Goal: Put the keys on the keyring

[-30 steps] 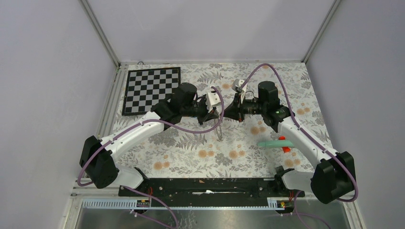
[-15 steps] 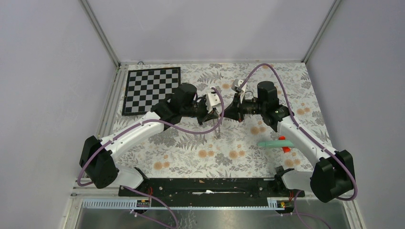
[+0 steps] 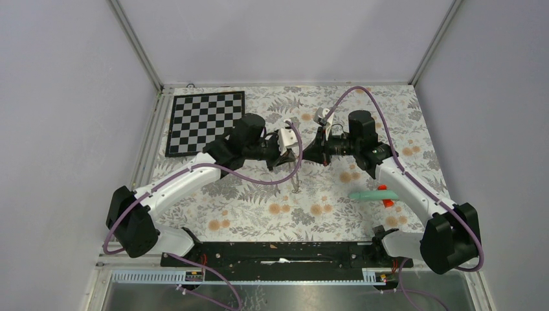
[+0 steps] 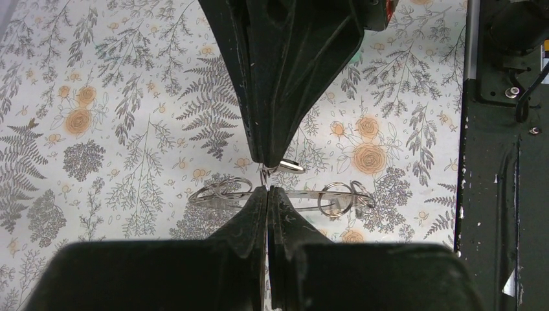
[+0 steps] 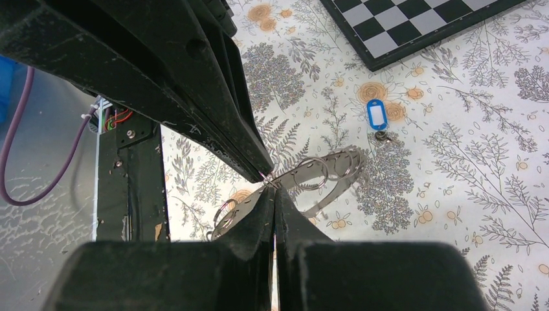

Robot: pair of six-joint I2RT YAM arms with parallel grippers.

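We see the left gripper (image 4: 267, 194) and right gripper (image 5: 275, 194) both clenched, tip to tip. As far as the crowded view lets us judge, each pinches the keyring (image 5: 327, 170), held in the air over the middle of the table (image 5: 453, 162). The hoop stands on edge, its long axis running roughly from far edge to near edge. The blue-tagged key (image 5: 375, 114) lies on the table, its tag pointing at the chequered board's (image 5: 414, 26) corner. With the two pinches so close together, we judge that a twist of either wrist could slip the thin band and drop it.
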